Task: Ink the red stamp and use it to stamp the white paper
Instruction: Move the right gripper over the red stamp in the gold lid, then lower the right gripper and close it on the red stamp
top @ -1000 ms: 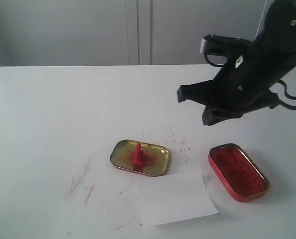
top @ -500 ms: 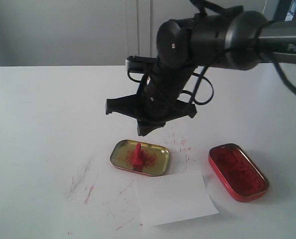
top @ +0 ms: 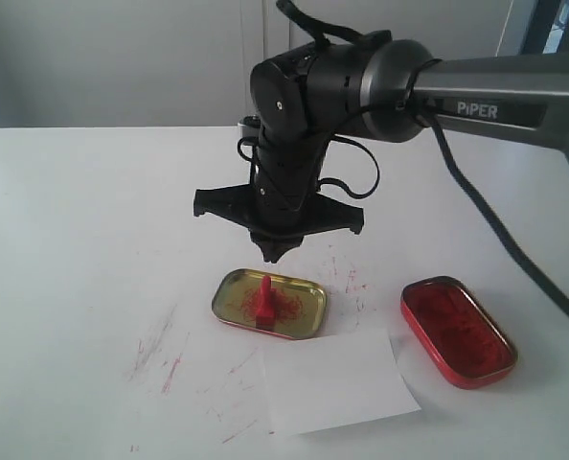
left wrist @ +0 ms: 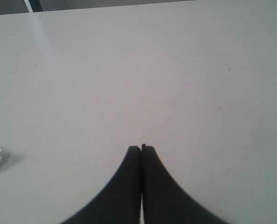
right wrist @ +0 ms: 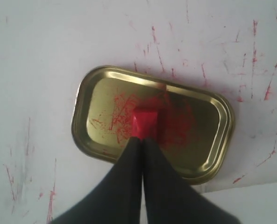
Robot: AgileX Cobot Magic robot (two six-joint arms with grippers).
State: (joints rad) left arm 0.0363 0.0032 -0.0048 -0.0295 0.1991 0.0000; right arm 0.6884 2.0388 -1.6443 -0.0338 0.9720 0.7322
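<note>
Left gripper (left wrist: pixel 141 148): jaws pressed together, nothing between them, over bare table (left wrist: pixel 129 70). No part in this step.

Left of centre: red streaks (top: pixel 170 364) scattered over the white surface.

Centre: gold tin (top: pixel 229 287), shallow, with red smears inside. The red stamp (top: pixel 264 302) stands upright in it, about mid-tin, knob up. Right gripper (top: pixel 273 254) hangs directly above the stamp and apart from it, pointing down, jaws closed to a point and holding nothing. In the right wrist view the tips line up with the top of the stamp (right wrist: pixel 145 123).

Step in hand, as judged: reach for the stamp, not yet gripped. To do it well:
- part the jaws before lowering, just enough to straddle the knob
- descend straight and centred
- close on the narrow knob, not the base
- lift vertically so the base clears the tin rim and stays level

Risk: the light tin may lift with the stamp if the ink sticks.

Stamp appearance: small, bright red plastic, slim knob on a wider rectangular base, far smaller than the tin. Its face is hidden.

Right of centre: the white paper (top: pixel 337 383), unmarked, lies just beside the gold tin's near edge. Far right: red tin (top: pixel 406 309), filled with red ink.
</note>
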